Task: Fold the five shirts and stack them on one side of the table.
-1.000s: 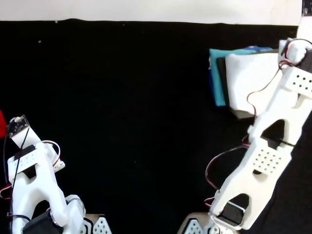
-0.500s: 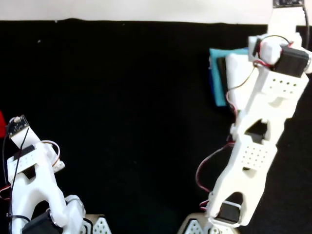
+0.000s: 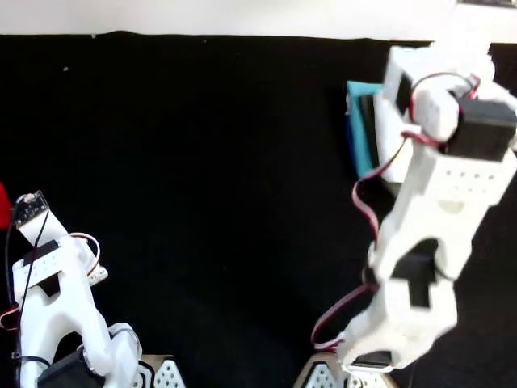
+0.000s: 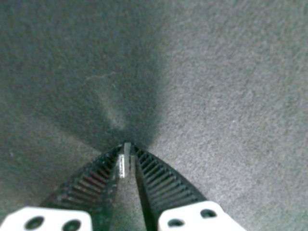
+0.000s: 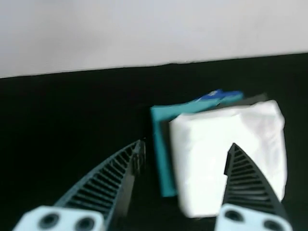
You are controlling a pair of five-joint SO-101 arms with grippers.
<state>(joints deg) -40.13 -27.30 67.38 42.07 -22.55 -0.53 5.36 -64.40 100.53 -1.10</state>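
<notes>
A stack of folded shirts [image 3: 365, 133] lies at the table's far right, with a teal shirt [image 5: 161, 144] low in the pile and a white shirt [image 5: 226, 154] on top. My right gripper [image 5: 185, 151] hangs open above the stack, holding nothing, its fingers [image 5: 120, 173] straddling the pile's left edge. The right arm [image 3: 436, 210] covers most of the stack in the high view. At the near left, my left gripper [image 4: 127, 154] is shut with its tips down on the dark cloth, and nothing is between them.
A black cloth [image 3: 202, 162] covers the table up to a white wall [image 3: 242, 14] at the back. Something red [image 3: 3, 206] shows at the left edge next to the left arm [image 3: 48, 299].
The right arm has lifted and moved left, swinging over the stack in the high view. The left arm has not moved.
</notes>
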